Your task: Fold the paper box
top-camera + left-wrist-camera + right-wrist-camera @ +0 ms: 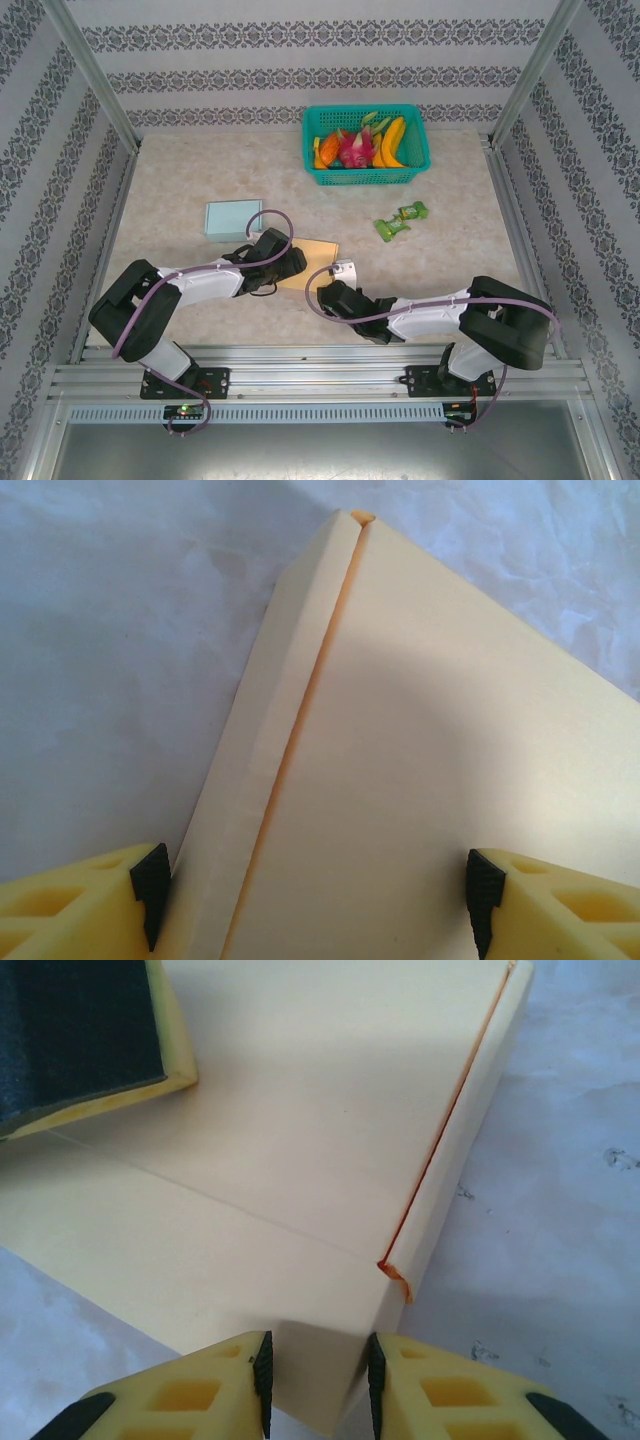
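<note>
two robot arms work a flat tan paper box lying just toward 6 o'clock of the table's centre, between the two wrists. the left gripper stands partly shut, its jaws still wide apart over the main panel beside a raised side flap, with one dark-padded finger resting on the card at 10 o'clock in the right wrist view. the right gripper looks clenched on the box's near edge, the card filling the gap between its pads.

the grip is narrow and sits near a corner, so a pull or lift off the crease line could tear the card there or bend it where no fold belongs. with the left jaws still wide apart on the panel, the sheet may slide or swing under them and the flap could spring back flat.

counted: two arms, two grippers, one paper box, one blue box at 10 o'clock of it, one green toy at 2 o'clock, one green basket at 12 o'clock holding several fruits, too crowded to number.
</note>
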`<move>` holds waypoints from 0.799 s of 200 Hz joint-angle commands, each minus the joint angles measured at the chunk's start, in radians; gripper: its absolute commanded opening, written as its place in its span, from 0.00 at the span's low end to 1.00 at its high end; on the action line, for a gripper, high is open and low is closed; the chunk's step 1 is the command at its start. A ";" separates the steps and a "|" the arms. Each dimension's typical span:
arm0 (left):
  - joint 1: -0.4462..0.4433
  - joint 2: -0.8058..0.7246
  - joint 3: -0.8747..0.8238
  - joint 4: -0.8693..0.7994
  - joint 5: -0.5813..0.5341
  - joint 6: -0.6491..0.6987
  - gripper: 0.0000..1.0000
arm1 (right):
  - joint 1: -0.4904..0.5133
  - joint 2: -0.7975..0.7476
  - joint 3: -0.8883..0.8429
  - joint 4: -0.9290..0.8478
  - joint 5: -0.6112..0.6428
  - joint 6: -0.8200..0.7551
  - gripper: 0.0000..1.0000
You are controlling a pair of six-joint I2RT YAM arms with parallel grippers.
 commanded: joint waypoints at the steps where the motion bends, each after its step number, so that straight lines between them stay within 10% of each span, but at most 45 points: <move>1: 0.001 0.088 -0.061 -0.224 -0.053 0.025 0.77 | 0.009 0.044 -0.037 0.035 0.026 -0.073 0.31; 160: 0.001 0.116 -0.051 -0.227 -0.053 0.037 0.77 | -0.029 0.233 -0.142 0.373 -0.002 -0.195 0.31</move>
